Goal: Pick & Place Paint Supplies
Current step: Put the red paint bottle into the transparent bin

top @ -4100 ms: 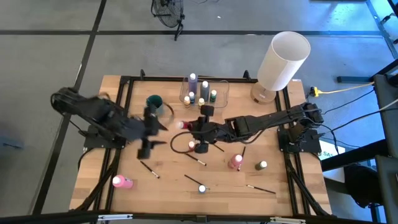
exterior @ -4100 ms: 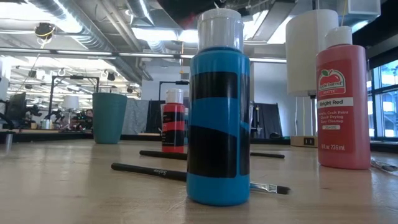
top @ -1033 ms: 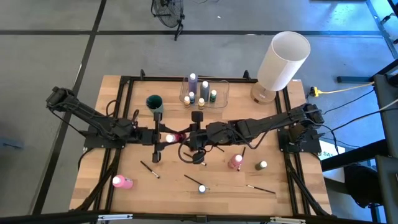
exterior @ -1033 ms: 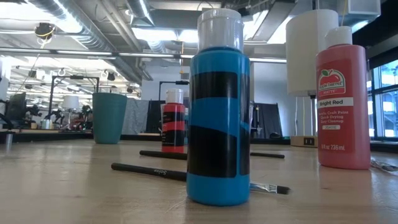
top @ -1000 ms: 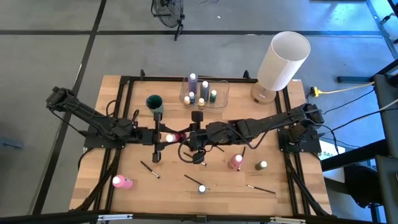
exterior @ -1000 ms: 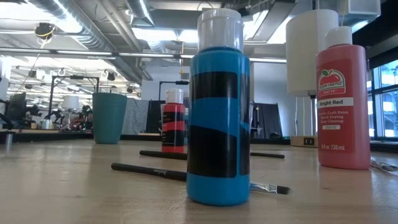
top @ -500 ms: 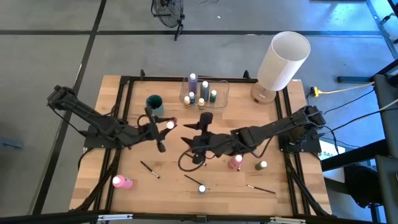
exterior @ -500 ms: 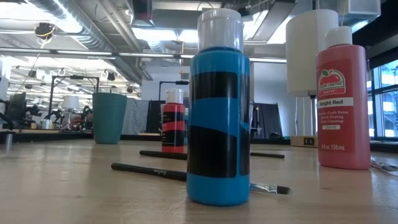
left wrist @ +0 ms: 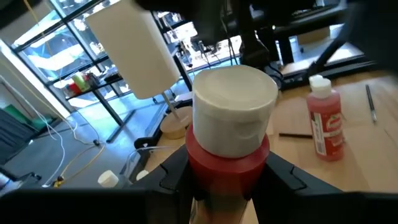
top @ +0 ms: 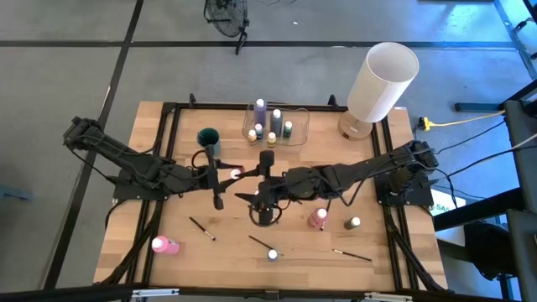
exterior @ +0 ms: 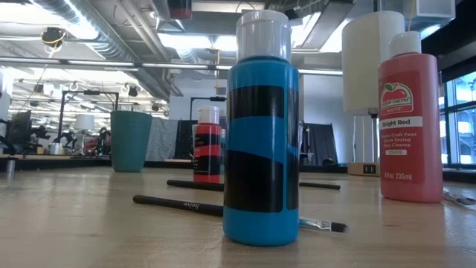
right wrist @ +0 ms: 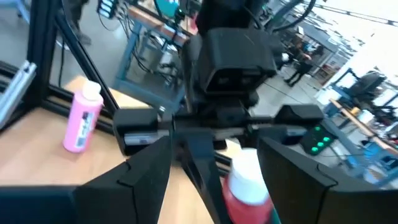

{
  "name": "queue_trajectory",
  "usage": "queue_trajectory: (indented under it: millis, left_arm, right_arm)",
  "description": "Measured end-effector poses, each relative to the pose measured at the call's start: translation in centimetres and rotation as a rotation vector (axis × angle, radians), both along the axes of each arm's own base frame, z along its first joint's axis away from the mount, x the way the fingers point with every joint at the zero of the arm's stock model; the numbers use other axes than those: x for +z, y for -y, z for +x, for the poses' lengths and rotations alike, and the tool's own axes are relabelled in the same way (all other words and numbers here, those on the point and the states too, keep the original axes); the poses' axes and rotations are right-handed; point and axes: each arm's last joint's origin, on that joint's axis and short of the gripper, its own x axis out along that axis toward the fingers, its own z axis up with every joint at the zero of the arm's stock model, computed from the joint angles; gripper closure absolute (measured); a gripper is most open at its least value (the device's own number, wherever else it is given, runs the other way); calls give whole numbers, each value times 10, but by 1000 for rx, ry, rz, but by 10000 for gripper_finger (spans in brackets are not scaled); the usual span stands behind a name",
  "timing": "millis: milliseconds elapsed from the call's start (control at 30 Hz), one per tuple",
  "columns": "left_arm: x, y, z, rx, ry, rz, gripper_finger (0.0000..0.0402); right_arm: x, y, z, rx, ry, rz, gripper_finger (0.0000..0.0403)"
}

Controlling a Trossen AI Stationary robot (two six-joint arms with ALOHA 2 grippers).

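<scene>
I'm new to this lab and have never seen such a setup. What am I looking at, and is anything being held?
Two dark robot arms work at a wooden table. One picture looks down from above, one looks level across the tabletop, and two come from cameras on the arms' wrists. Paint bottles and paintbrushes lie scattered; more bottles stand in a clear container beside a teal cup. The left gripper has its jaws shut on a red bottle with a pale cap. The right gripper, just beside it, has its jaws open.
</scene>
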Motion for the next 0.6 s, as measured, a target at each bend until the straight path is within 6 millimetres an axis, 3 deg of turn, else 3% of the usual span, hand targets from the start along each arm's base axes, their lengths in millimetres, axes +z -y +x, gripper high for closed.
queue_trajectory:
  millis: [233, 600]
  left_arm:
    - [-1, 1, 2, -8, -3, 15, 285]
    - [1, 2, 2, -27, 19, 1, 284]
  right_arm:
    - [-1, 10, 2, -92, -2, 3, 163]
    - [-7, 17, 5, -86, -43, 9, 163]
